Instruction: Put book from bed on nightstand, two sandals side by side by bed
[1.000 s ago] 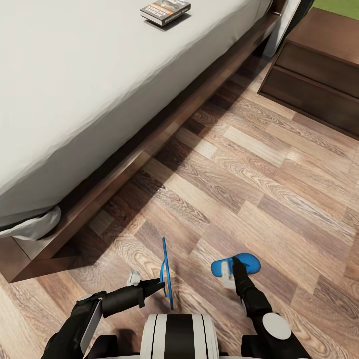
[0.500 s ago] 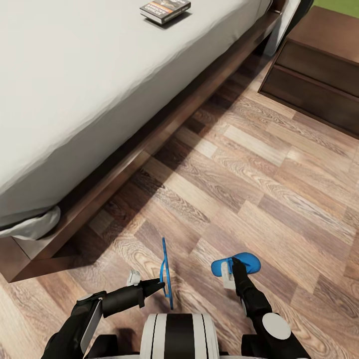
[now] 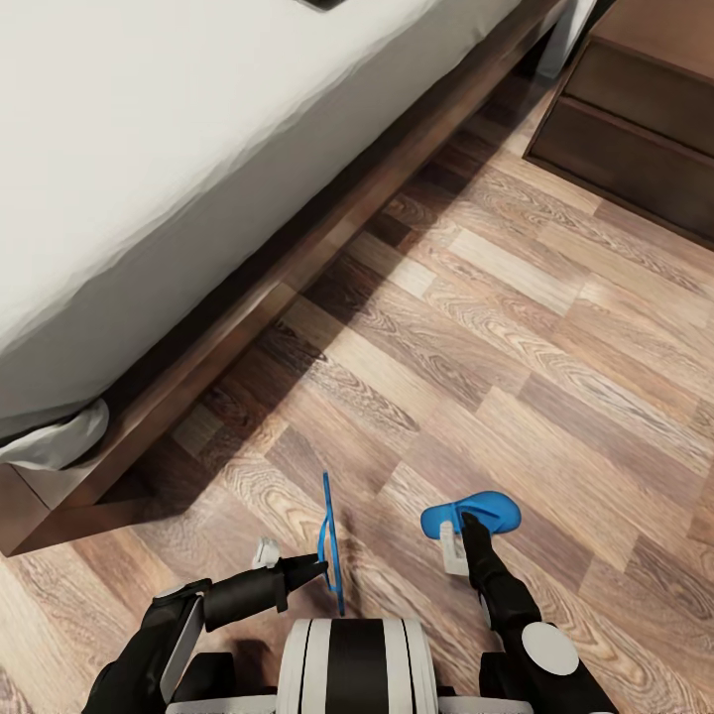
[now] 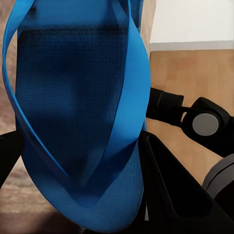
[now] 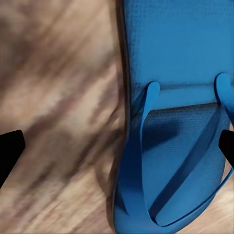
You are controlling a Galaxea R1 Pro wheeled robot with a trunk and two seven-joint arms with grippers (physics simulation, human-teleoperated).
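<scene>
Sandal in one pincer: your left pincer [image 3: 319,567] clamps one sandal [image 3: 328,540] on edge, your right pincer [image 3: 466,523] is open over the other sandal [image 3: 471,517], flat on the floor, ready to pair beside the bed [image 3: 198,178].

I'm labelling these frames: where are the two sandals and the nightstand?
Left pincer's sandal [image 3: 327,540], head view, sole held edge-on.
Sandal under the right pincer, head view, flat toe end of the sole.
Nightstand [image 3: 635,149], head view, drawer front.
</scene>
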